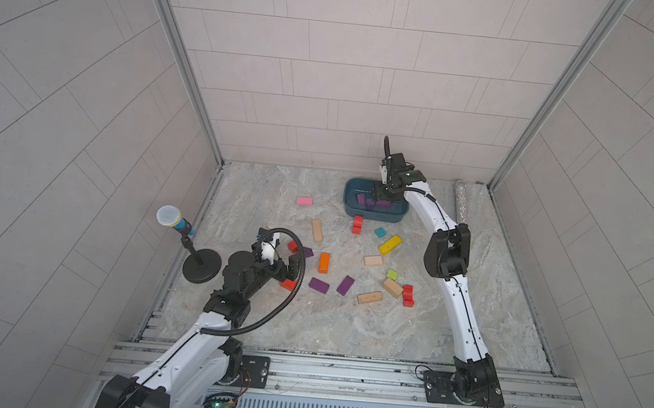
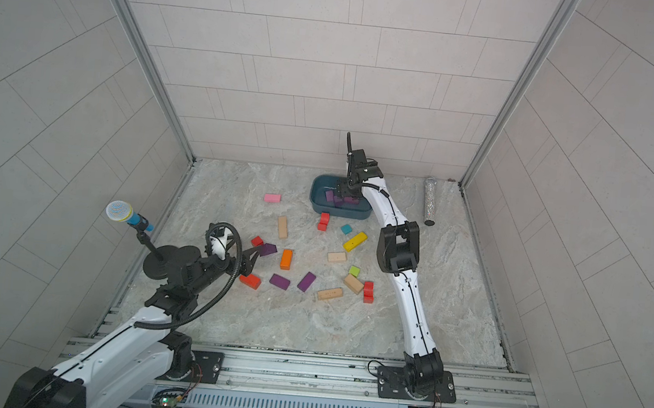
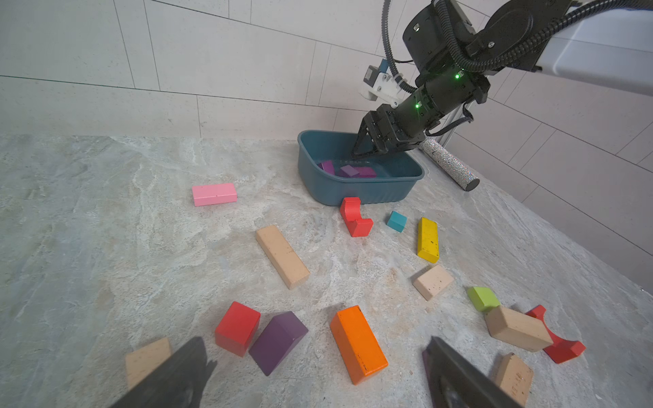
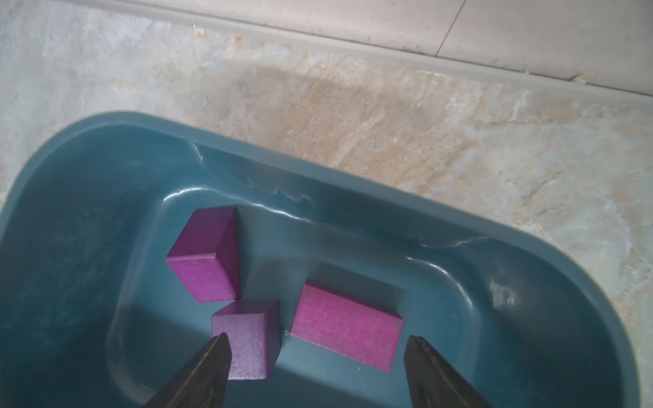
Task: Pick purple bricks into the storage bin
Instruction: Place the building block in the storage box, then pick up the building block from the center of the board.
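My right gripper point(image 4: 317, 337) spread, empty, tips inside the storage bin point(image 4: 88, 212), three purple bricks point(image 4: 203, 254) on its floor, my left gripper point(image 3: 316, 340) spread too, low by a loose purple brick point(image 3: 277, 341) on the table point(image 1: 346, 329)

Right tool point(image 4: 317, 337), jaws spread, sits inside the bin point(image 4: 88, 212); walls ring it, three purple bricks point(image 4: 205, 268) lie just ahead of its tips.
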### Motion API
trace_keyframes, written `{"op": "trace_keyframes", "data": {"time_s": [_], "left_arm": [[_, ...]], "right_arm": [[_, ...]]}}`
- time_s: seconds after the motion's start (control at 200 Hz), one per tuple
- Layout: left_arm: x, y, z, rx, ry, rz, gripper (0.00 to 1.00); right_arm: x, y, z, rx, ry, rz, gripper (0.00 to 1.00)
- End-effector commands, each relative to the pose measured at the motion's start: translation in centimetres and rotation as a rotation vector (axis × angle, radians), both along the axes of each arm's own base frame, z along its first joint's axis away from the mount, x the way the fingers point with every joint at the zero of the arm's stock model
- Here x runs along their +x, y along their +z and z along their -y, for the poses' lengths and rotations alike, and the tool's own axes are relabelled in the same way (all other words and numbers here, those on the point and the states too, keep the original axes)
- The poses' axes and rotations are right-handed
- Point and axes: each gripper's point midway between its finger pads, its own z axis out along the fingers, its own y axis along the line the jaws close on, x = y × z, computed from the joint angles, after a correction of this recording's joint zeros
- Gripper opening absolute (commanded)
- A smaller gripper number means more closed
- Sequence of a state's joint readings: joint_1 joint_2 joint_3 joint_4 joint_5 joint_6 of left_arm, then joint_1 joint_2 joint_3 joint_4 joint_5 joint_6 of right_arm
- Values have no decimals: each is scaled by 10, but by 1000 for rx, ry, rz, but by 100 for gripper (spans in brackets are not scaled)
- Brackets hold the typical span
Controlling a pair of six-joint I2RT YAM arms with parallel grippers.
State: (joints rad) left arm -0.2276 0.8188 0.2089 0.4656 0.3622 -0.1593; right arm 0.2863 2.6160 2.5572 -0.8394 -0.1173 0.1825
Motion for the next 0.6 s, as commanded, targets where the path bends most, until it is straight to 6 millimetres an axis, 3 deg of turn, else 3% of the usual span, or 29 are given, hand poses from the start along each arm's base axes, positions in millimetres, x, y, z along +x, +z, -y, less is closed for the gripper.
{"op": "trace_keyframes", "data": {"time_s": [0.0, 0.15, 0.285, 0.46, 0.595], "left_arm": [[2, 16, 3, -5, -14, 51, 100], [1, 17, 3, -10, -13, 52, 100], [2, 17, 1, -8, -1, 46, 100], [2, 16, 0, -7, 7, 43, 100], [1, 17, -1, -6, 11, 44, 100]], "right_arm": [[-27, 49, -37, -35, 122, 55, 81], [-57, 77, -75, -17, 203, 122, 80], [-88, 91, -104, 3, 282, 142, 80], [-134, 81, -128, 18, 407, 107, 78], [-171, 58, -123, 52, 467, 67, 75]]}}
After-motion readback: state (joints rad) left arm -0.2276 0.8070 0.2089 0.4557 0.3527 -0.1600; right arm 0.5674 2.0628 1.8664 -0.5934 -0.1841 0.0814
